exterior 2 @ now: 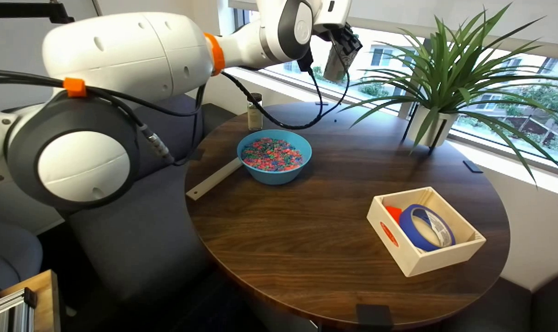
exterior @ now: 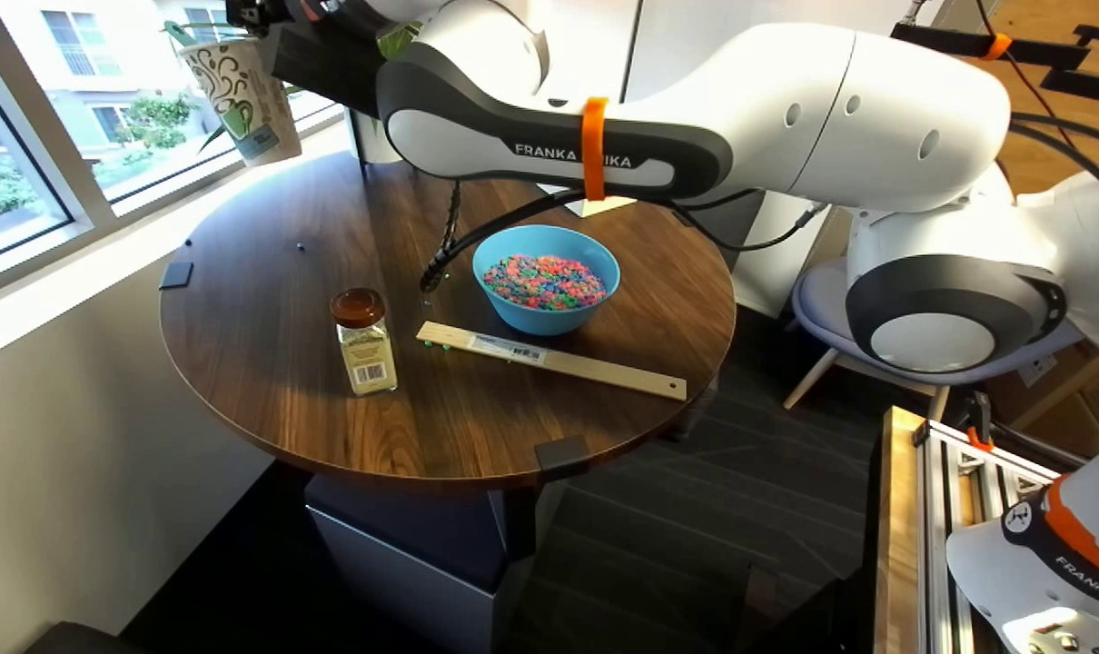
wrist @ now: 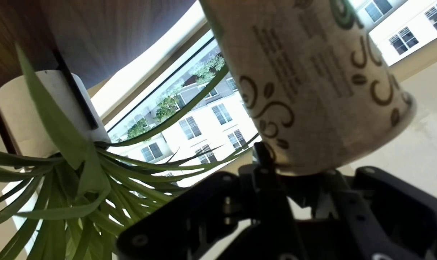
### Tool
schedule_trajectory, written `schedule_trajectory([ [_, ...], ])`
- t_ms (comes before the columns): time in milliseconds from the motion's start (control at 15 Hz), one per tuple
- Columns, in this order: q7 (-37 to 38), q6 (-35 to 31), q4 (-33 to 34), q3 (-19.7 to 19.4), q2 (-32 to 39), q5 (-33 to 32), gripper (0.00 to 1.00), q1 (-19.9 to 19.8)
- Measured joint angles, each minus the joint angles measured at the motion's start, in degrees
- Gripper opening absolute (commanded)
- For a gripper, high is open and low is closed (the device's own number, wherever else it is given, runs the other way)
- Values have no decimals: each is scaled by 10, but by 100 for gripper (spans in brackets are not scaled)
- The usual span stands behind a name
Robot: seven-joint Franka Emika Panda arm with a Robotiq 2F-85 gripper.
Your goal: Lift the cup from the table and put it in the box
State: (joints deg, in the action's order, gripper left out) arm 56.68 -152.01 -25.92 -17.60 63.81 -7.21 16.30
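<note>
Wrist view, one gripper (wrist: pixel 300 172) holding one cup (wrist: pixel 312 90), one plant (wrist: pixel 90 177)

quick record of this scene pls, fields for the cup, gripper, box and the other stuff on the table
cup: off the table, tilted, base lower than rim
gripper: holding the cup by its rim end
box: on the table; contains blue tape roll and a red item, unidentifiable
bowl: blue, holding small multicoloured pieces
jar: brown-capped, upright
wooden strip: lying flat beside the bowl
potted plant: standing on the table
status: cup lifted, not yet in the box
</note>
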Motion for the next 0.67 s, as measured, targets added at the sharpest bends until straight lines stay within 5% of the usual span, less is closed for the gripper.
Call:
schedule_trajectory([
  [667,6,50,18,30,-67,-6,2,7],
])
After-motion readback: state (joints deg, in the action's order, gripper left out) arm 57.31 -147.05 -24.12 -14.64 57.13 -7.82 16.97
